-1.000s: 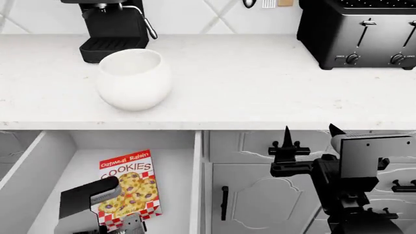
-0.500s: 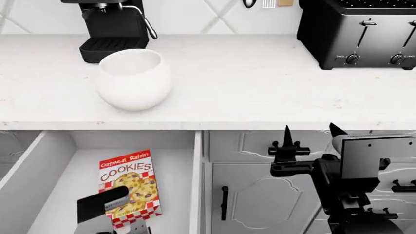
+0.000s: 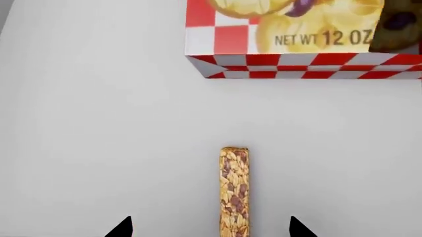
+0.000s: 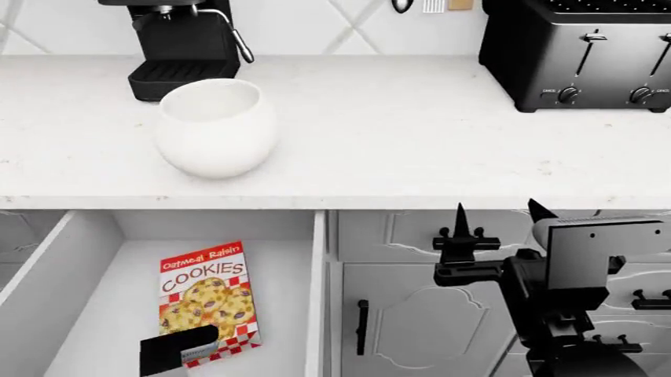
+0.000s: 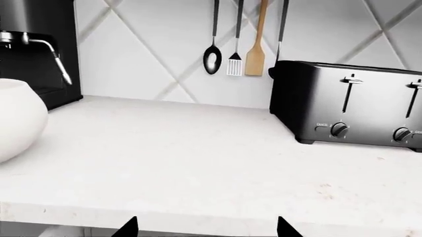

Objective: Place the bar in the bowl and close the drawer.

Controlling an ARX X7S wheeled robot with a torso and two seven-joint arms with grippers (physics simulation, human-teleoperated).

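The bar (image 3: 234, 192) is a narrow oat-and-nut bar lying flat on the pale floor of the open drawer (image 4: 89, 259), just short of a red-and-white checked "Oatmeal Raisin COOKIES" box (image 4: 207, 294). My left gripper (image 3: 211, 229) is open over the drawer floor, one fingertip on each side of the bar, not touching it. In the head view the left wrist (image 4: 178, 349) and the right arm show, and the bar is hidden. The white bowl (image 4: 215, 129) stands on the counter, empty. My right gripper (image 4: 501, 216) is open and empty below the counter edge.
A black coffee machine (image 4: 184, 47) stands behind the bowl and a black toaster (image 4: 577, 55) at the counter's back right. Utensils (image 5: 237, 39) hang on the wall. Cabinet doors with a vertical handle (image 4: 362, 326) lie right of the drawer. The cookie box (image 3: 297, 34) lies beyond the bar.
My left wrist has slid back toward the drawer's near end, uncovering more of the cookie box. The right arm has barely moved.
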